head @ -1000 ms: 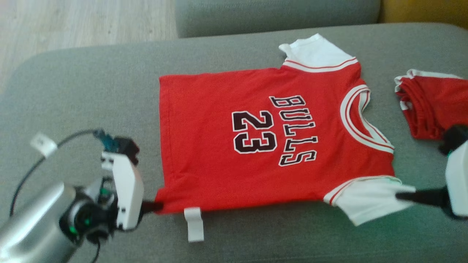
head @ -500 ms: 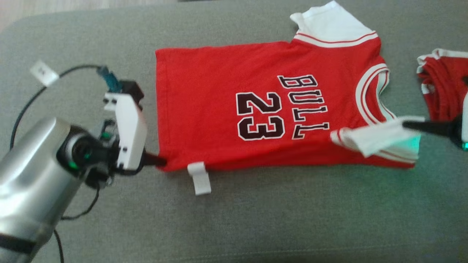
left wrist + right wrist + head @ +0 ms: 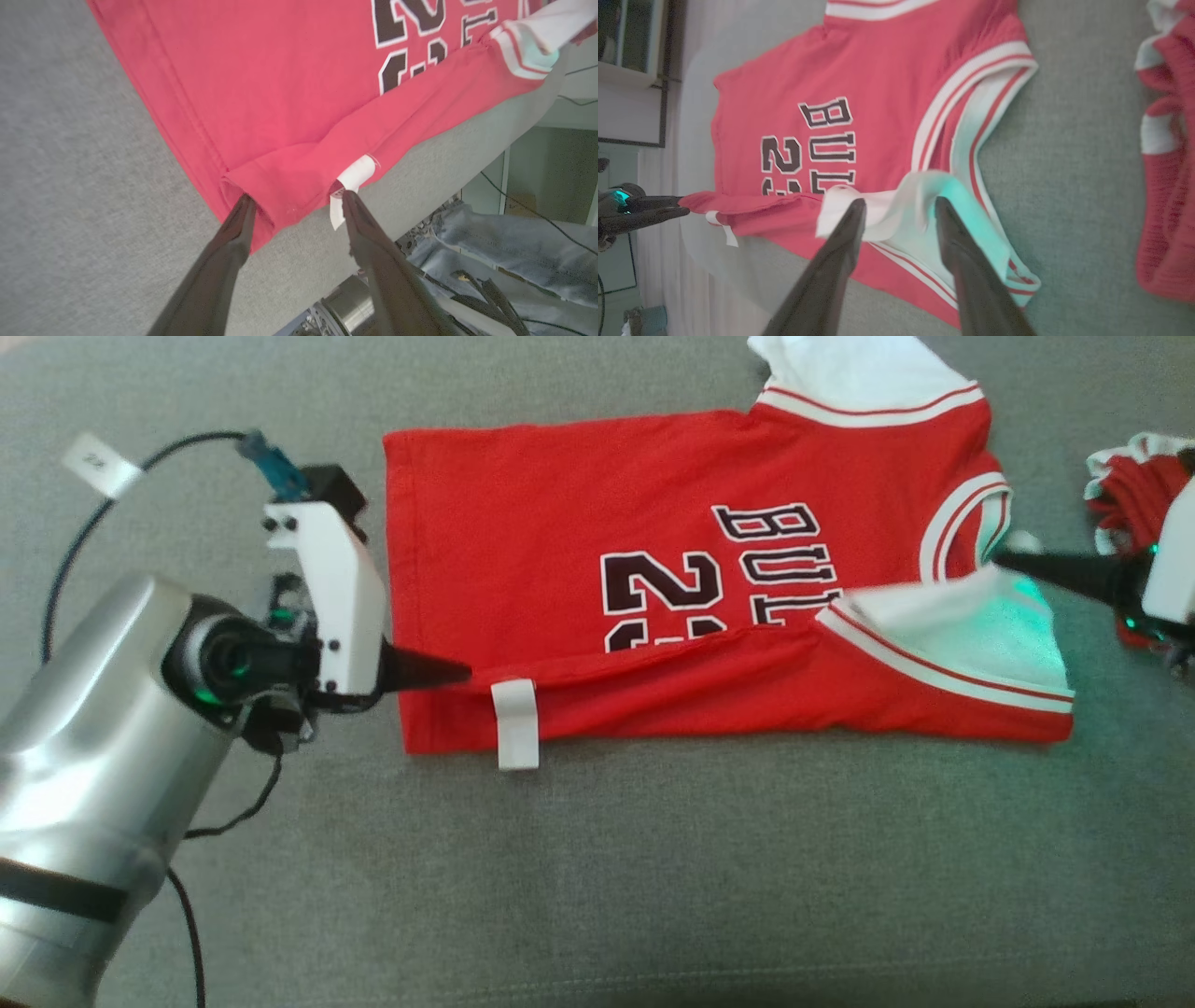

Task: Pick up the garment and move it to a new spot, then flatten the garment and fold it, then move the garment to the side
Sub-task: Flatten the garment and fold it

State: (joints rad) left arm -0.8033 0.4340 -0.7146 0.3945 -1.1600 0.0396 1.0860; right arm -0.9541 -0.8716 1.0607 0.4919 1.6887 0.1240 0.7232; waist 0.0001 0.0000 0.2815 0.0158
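Observation:
The garment [image 3: 560, 523] is a red jersey with white sleeves and black lettering, spread on the grey cushion [image 3: 653, 877]. Its near long edge lies folded up over the lower part of the print. My left gripper [image 3: 462, 672] sits at the hem end of that fold. In the left wrist view its fingers [image 3: 240, 219] stand wide apart, with the folded hem corner [image 3: 285, 182] lying loose between them. My right gripper [image 3: 1004, 560] is at the folded-over white sleeve [image 3: 952, 616]. In the right wrist view its jaws stand apart around that sleeve [image 3: 896, 205].
A second red and white garment [image 3: 1134, 485] is bunched at the right edge of the cushion. A white tag [image 3: 515, 723] hangs from the folded hem. In the left wrist view, blue denim cloth [image 3: 504, 242] and cables lie beyond the cushion's edge.
The camera has tilted down. Both grippers carried the jersey's near edge up and over the shirt, covering half of the print. Both grippers have opened from shut.

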